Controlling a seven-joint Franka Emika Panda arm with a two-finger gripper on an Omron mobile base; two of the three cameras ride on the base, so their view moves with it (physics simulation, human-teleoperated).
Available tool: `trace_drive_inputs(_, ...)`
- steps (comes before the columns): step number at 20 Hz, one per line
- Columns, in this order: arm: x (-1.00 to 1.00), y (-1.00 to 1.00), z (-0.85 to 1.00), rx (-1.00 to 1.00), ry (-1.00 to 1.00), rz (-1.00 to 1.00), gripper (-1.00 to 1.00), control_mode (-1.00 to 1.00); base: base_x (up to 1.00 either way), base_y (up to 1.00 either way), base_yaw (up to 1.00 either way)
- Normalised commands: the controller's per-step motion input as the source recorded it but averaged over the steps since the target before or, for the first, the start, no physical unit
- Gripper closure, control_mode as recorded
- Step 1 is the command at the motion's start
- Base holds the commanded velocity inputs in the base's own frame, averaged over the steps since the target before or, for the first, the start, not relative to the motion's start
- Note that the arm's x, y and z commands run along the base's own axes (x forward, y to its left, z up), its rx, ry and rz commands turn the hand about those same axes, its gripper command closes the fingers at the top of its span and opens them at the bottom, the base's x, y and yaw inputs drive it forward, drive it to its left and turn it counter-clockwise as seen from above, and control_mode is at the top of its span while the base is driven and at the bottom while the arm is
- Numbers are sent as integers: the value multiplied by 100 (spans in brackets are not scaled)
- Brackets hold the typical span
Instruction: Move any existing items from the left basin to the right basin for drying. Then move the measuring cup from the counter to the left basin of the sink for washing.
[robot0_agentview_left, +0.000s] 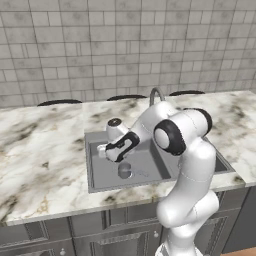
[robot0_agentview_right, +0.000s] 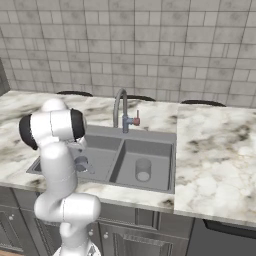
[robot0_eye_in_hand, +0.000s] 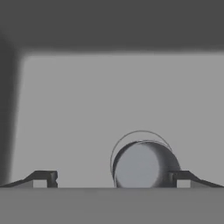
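Observation:
The dark grey measuring cup (robot0_agentview_left: 124, 170) stands upright on the floor of the left basin (robot0_agentview_left: 100, 177) of the sink, near its front. My gripper (robot0_agentview_left: 104, 151) hangs open just above and to the left of the cup, with nothing between its fingers. In the hand view the measuring cup (robot0_eye_in_hand: 144, 165) sits low, close to the right fingertip (robot0_eye_in_hand: 186, 178), and the gripper (robot0_eye_in_hand: 114, 179) is apart from it. From the right side the measuring cup (robot0_agentview_right: 81, 163) shows beside my arm in the left basin (robot0_agentview_right: 102, 152). The pale see-through tumbler (robot0_agentview_right: 143, 170) stands upright in the right basin (robot0_agentview_right: 157, 152).
A tall arched steel faucet (robot0_agentview_right: 120, 107) rises behind the divider between the basins, also seen as the faucet (robot0_agentview_left: 156, 94) behind my arm. White marble counter (robot0_agentview_left: 40, 150) lies left of the sink, and more counter (robot0_agentview_right: 215, 150) to its right. A tiled wall stands behind.

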Motion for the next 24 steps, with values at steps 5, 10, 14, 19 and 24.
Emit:
trace_drive_inputs(5, 0, 0, 45, 0, -4, -2, -100, -100, 0, 0, 0)
trace_drive_inputs(10, 0, 2, 44, 0, -2, -1, -100, -100, 0, 0, 0)
trace_drive_inputs(14, 0, 4, 43, 0, -1, 0, -100, -100, 0, 0, 0)
trace_drive_inputs(19, 0, 1, 43, 0, 0, 0, -100, -100, 0, 0, 0)
trace_drive_inputs(24, -18, 2, 49, 0, -3, 0, -100, -100, 0, 0, 0)
